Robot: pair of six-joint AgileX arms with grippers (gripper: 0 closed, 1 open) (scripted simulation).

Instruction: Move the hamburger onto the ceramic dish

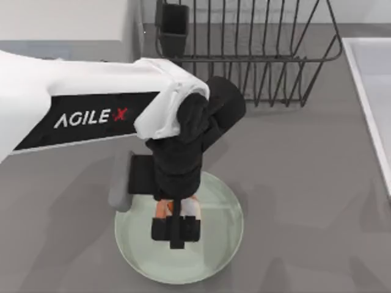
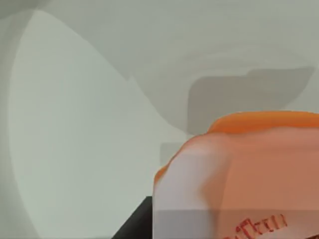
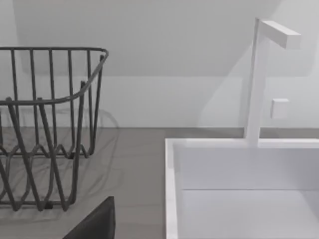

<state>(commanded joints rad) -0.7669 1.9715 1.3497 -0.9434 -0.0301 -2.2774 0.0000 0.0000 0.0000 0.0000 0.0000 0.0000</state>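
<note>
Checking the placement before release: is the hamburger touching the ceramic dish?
Cannot tell. The top view shows the hamburger over the ceramic dish, in the left hand; no contact line shows.

The left arm's black gripper (image 1: 176, 231) covers most of the small orange-and-white hamburger (image 1: 162, 209) and the upper left rim of the pale mint-green glossy ceramic dish (image 1: 220, 244). The dark wire dish rack (image 1: 256, 55) is cut off by the frame's top edge, the white sink (image 1: 372, 91) by its right edge. In the left wrist view the hamburger (image 2: 249, 174) runs off the lower right corner.

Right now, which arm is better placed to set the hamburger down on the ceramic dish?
Left. The left gripper holds the hamburger directly over the ceramic dish.
</note>
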